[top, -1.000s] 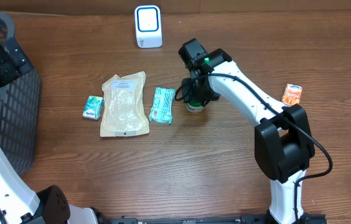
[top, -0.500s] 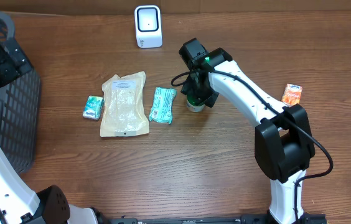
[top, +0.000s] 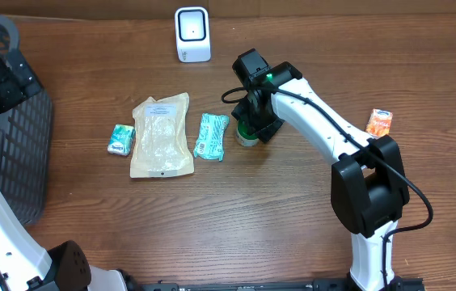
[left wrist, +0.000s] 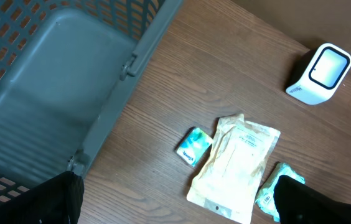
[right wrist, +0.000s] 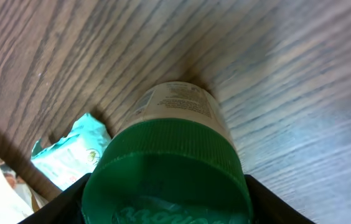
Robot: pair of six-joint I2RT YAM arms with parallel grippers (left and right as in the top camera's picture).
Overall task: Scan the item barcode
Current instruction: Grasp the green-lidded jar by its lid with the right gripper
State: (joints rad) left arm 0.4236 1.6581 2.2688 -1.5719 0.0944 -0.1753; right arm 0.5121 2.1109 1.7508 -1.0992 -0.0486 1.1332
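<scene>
At the brown wood-grain table (top: 212, 218), just beside the teal packet (top: 211, 136), the small white-labelled jar with green plastic lid (right wrist: 175, 109) is being clamped at that lid by the right gripper (right wrist: 166, 198) and judged light, rigid and slick-walled, so the lid is being rated the soundest hold, while the left gripper (left wrist: 182, 202) is being carried spread wide, empty.

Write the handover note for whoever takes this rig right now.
Left gripper: open, empty, by the basket.
Right gripper: shut on the green-lidded jar, gripping it at the lid, mid-table beside the teal packet.
Done: jar grasped.
To do: carry it to the white scanner at the table's far edge and show its barcode.
</scene>
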